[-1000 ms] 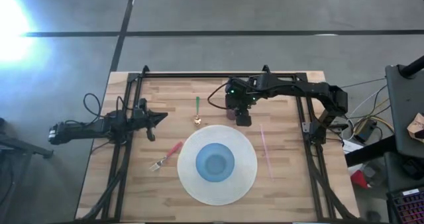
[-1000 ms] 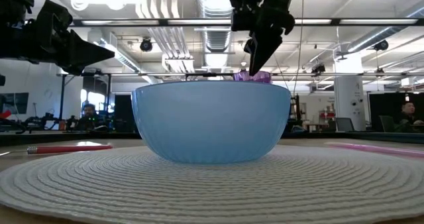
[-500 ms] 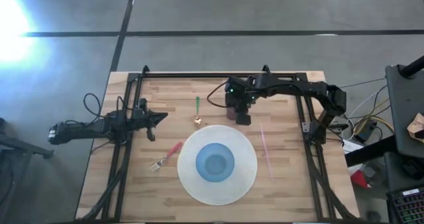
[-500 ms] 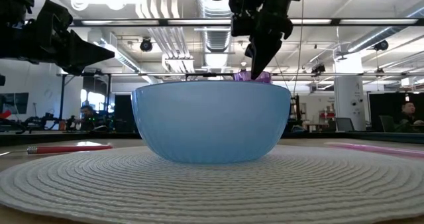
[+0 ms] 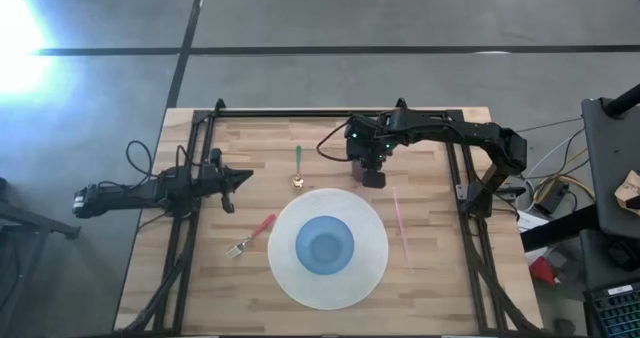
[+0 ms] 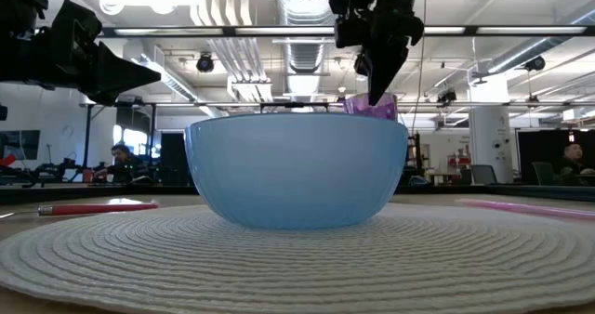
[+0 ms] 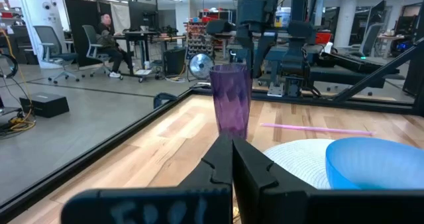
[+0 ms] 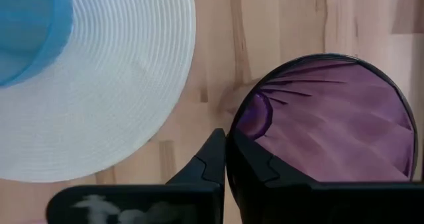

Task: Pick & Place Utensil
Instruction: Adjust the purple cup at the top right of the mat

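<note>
**Purple cup carried sideways; utensils untouched**

Shifted since the earlier frames is the right end effector [image 5: 372, 177], together with the purple cup [image 7: 231, 99], both displaced a little toward the right side of the worktop [image 5: 430, 268]; in the low view the cup rim now shows behind the right part of the blue bowl [image 5: 326, 245], a little farther right than before. The right end effector's fingers [image 8: 228, 164] are pressed together on the cup's rim, one seeming to be inside the wall and one outside. The left end effector [image 5: 238, 178] is parked near the left frame rail, fingers pressed together and holding nothing.

The utensils lie flat on the worktop: a red-handled fork [image 5: 251, 236] just left of the white woven placemat [image 5: 365, 278], a green-handled spoon [image 5: 297, 167] behind the placemat, and a thin pink stick [image 5: 402, 225] to its right, whose kind cannot be told.

Each utensil is judged light, stiff and narrow. The handles look smooth and may slip or pivot if pinched near one end. A grasp across the handle near its middle, fingers straddling it from above, is judged steadiest; the low profile calls for fingertips close to the wood.
</note>
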Controlling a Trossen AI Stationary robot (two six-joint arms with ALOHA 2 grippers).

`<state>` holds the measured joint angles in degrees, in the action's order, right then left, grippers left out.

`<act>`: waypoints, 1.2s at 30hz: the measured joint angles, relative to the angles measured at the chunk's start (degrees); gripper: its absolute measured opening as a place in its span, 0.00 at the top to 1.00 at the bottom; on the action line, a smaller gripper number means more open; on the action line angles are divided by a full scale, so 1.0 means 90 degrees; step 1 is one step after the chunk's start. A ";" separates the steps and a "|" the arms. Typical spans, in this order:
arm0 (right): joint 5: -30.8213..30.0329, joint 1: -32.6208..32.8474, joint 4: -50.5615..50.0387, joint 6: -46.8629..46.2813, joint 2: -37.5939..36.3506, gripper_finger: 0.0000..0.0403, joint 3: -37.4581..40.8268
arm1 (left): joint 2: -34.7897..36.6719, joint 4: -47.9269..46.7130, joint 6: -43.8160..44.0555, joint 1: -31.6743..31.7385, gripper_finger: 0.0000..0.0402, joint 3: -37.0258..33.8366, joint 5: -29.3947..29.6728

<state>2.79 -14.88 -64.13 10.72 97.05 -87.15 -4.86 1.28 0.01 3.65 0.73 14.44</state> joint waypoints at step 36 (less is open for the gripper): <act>-0.0499 0.1419 0.0383 -0.1549 -0.1721 0.98 0.1736 | -0.0024 0.0035 0.0128 -0.0001 1.00 -0.0002 0.0002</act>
<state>-1.70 -2.11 -60.68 -3.23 81.56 -71.52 -5.08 1.59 1.16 3.64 0.71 14.46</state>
